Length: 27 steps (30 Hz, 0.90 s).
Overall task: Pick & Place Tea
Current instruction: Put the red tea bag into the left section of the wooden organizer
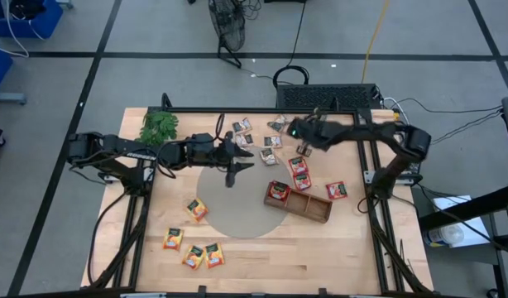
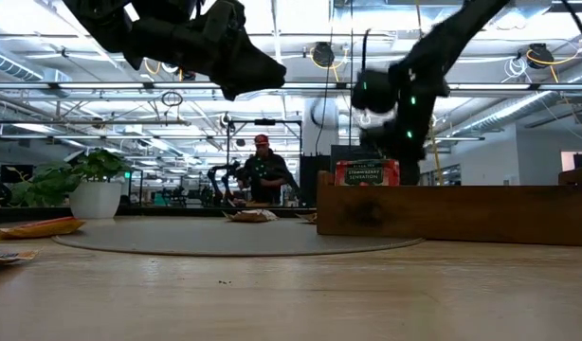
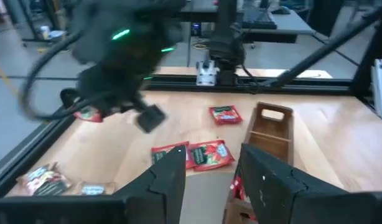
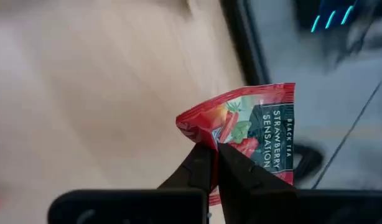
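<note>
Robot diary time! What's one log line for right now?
right end effector: shut on red sachet, lifted | left end effector: open, empty, over round mat | tray: one red sachet inside

Right gripper (image 4: 214,163) pinched shut (raised); left gripper (image 3: 209,180) parted, hovering.

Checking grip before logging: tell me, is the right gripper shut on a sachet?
Yes: the right gripper pinches a red sachet by its corner.
</note>
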Each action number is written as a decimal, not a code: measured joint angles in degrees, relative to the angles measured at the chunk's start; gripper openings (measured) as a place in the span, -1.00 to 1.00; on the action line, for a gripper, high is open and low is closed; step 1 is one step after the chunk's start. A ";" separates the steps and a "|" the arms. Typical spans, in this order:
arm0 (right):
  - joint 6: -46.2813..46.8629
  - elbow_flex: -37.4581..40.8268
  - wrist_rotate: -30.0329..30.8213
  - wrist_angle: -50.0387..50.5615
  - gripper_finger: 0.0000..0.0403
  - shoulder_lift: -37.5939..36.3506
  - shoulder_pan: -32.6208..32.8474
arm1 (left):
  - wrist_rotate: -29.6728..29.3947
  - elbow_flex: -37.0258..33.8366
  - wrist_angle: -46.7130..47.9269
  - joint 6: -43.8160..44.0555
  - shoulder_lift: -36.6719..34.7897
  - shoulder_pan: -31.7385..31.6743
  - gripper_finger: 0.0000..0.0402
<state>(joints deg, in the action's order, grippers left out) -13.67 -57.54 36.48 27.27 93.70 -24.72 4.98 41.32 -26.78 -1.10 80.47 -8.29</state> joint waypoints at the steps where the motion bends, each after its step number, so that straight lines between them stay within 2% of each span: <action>1: -1.84 0.03 1.60 -0.95 -0.99 -0.70 2.80 | -1.01 0.00 -0.03 0.47 0.00 0.00 -0.22; 5: -11.32 1.02 6.80 -11.28 -0.99 -2.50 14.56 | -3.50 0.00 -1.12 3.90 0.00 0.00 -0.22; 9: -25.27 5.06 6.86 -26.45 -0.99 -2.17 24.05 | -3.57 0.00 -1.72 8.56 0.00 0.00 -0.22; 12: -32.97 8.08 7.32 -40.30 -1.00 -1.82 28.63 | -3.54 0.00 -2.00 12.55 0.00 0.02 -0.22; 17: -38.52 11.04 8.95 -52.45 -1.00 -1.80 32.22 | -3.54 0.00 -1.57 16.82 0.00 0.16 -0.22; 23: -39.60 11.04 9.91 -53.70 -1.00 -1.82 33.20 | -3.92 0.00 -1.63 20.60 0.00 0.13 -0.22; 27: -39.94 11.04 9.98 -54.30 -1.00 -1.82 33.21 | -8.30 0.00 -1.73 23.23 0.00 0.13 -0.22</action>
<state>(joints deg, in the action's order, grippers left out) -53.62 -46.50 46.46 -27.03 91.88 8.49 -3.32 41.32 -28.50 22.14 80.47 -8.16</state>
